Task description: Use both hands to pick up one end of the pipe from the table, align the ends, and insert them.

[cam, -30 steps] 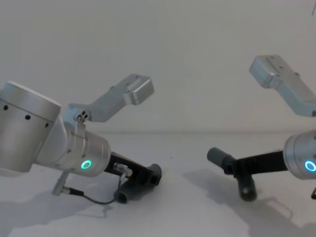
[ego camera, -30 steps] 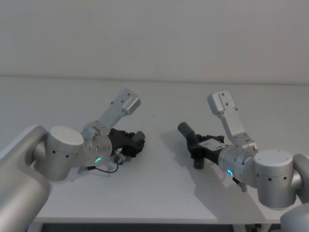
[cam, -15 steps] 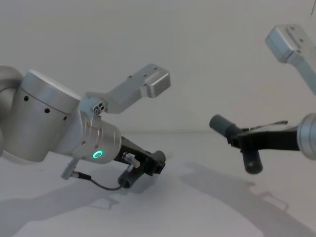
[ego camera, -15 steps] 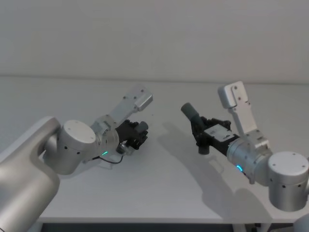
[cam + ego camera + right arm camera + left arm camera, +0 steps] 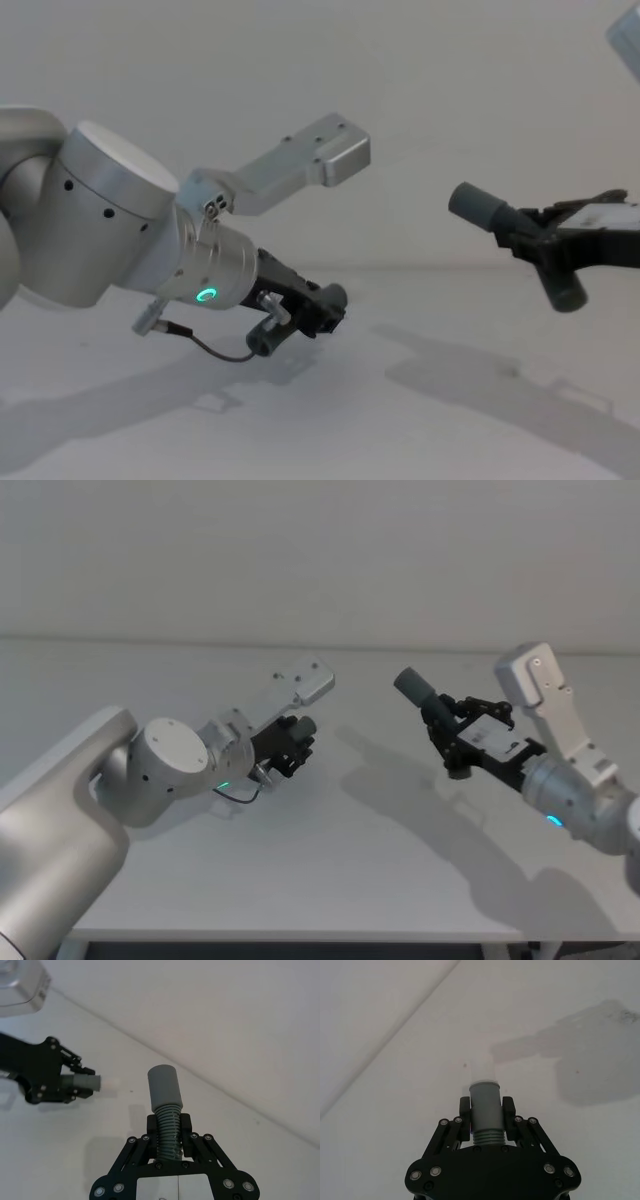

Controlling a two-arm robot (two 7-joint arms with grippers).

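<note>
Both pieces of the pipe are held above the white table [image 5: 330, 860]. My left gripper [image 5: 486, 1112] is shut on one grey piece [image 5: 484, 1102], whose paler narrow tip [image 5: 482, 1067] points forward. In the head view this left gripper [image 5: 293, 744] hangs left of centre. My right gripper [image 5: 169, 1127] is shut on the ribbed part of the other piece, whose wide collar [image 5: 164, 1085] stands clear of the fingers. In the head view the right gripper [image 5: 452, 723] is at the right, with the collar [image 5: 412, 687] aimed up and to the left. A gap separates the two ends.
A plain pale wall runs behind the table's far edge. The silver left arm [image 5: 110, 240] and its wrist camera bracket [image 5: 310, 160] fill the left of the chest view. The arms cast shadows on the table [image 5: 470, 380].
Both arms have risen and reached forward, lifting their pipe pieces off the table. The right piece is now higher and farther right in the chest view.
</note>
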